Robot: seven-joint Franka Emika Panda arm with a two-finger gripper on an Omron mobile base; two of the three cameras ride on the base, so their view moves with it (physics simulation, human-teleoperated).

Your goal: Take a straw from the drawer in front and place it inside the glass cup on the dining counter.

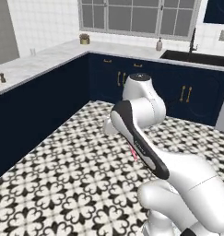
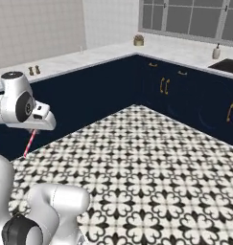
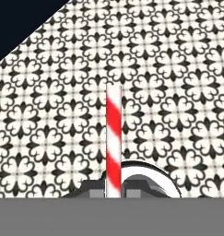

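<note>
My gripper [image 3: 113,190] is shut on the straw [image 3: 113,138], a red-and-white striped stick that runs straight out from between the fingertips over the patterned floor. From the right base view the straw [image 2: 29,142] hangs down, slightly slanted, under the hand, with the gripper [image 2: 34,129] held above the floor in front of the navy cabinets. In the left base view a short pink piece of the straw [image 1: 134,154] peeks out behind the arm's forearm. The glass cup, the dining counter and the wide drawer are out of view.
Navy base cabinets [image 1: 39,110] with brass handles [image 1: 119,78] line the left and far sides under a marble worktop [image 1: 49,55]. A sink and tap [image 1: 192,44], a soap bottle [image 1: 159,44], a small pot [image 1: 84,39] and two shakers [image 2: 33,71] stand on it. The tiled floor [image 2: 151,158] is open.
</note>
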